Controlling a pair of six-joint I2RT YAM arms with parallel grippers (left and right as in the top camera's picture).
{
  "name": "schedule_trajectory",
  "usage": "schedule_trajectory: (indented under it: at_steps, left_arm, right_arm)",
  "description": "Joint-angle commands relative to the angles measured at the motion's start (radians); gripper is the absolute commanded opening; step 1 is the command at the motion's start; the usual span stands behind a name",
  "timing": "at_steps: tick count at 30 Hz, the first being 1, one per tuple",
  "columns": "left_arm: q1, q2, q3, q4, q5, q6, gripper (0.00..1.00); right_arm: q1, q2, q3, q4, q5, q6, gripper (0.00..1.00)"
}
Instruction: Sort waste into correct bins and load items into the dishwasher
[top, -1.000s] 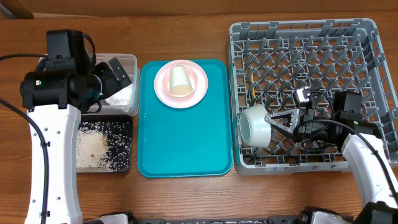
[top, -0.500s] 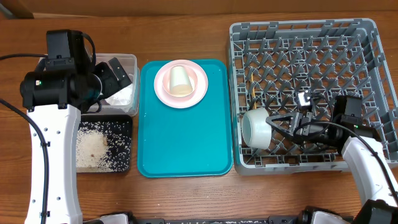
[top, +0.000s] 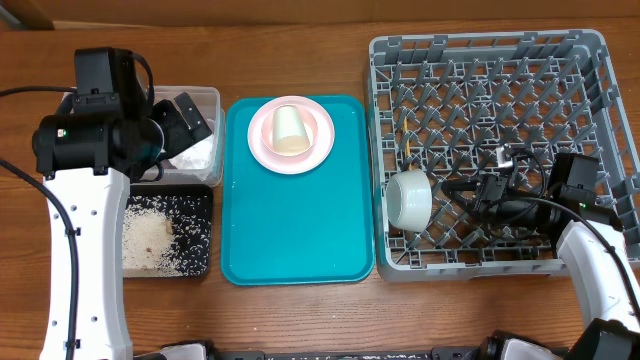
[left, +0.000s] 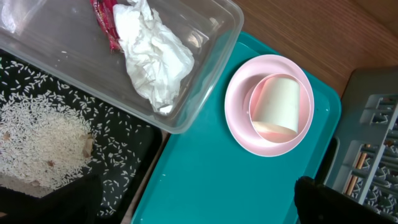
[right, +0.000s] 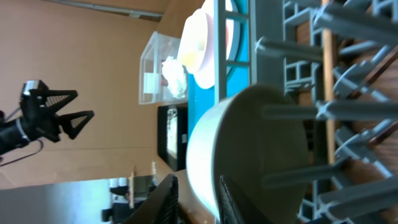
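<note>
Right fingers (right: 165, 200) backed off; bowl (right: 239, 146) near, released.

Teal serving tray (top: 300, 225) flat at the middle of the brown wooden table (top: 300, 50), long sides front to back.

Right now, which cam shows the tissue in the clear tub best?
Left wrist: the crumpled white tissue lies unobstructed in the clear tub, beside the red wrapper. Overhead, the left arm hides most of it. Right wrist shows only a small distant white blob.
</note>
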Motion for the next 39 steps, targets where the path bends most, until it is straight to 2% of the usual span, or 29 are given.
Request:
schedule_trajectory:
  at_steps: [1, 7, 12, 15, 18, 22, 26, 34, 39]
  left_arm:
    - [-0.006, -0.009, 0.02, 0.001, 0.003, 0.019, 1.0]
    - [-0.006, -0.009, 0.02, 0.001, 0.003, 0.019, 1.0]
    - [-0.006, -0.009, 0.02, 0.001, 0.003, 0.019, 1.0]
    - [-0.006, -0.009, 0.02, 0.001, 0.003, 0.019, 1.0]
    - [-0.006, -0.009, 0.02, 0.001, 0.003, 0.019, 1.0]
    - [-0.006, -0.009, 0.02, 0.001, 0.003, 0.019, 1.0]
    - [-0.006, -0.009, 0.02, 0.001, 0.003, 0.019, 1.0]
    - [-0.006, -0.009, 0.02, 0.001, 0.003, 0.019, 1.0]
    - [-0.006, -0.009, 0.02, 0.001, 0.003, 0.019, 1.0]
  right_arm:
    - [-0.004, -0.002, 0.002, 0.034, 0.034, 0.003, 0.25]
    - [0.004, -0.011, 0.133, -0.014, 0.054, 0.063, 0.3]
    - [0.113, -0.036, 0.305, -0.184, 0.304, 0.037, 0.33]
    - [0.228, -0.042, 0.376, -0.262, 0.446, 0.008, 0.22]
    - [0.412, -0.039, 0.39, -0.304, 0.651, -0.009, 0.04]
    - [0.566, -0.017, 0.389, -0.367, 0.859, -0.005, 0.04]
    - [0.628, 0.001, 0.388, -0.381, 0.875, -0.005, 0.04]
    - [0.632, 0.025, 0.388, -0.379, 0.904, 0.026, 0.04]
    - [0.636, 0.054, 0.388, -0.378, 0.836, 0.044, 0.04]
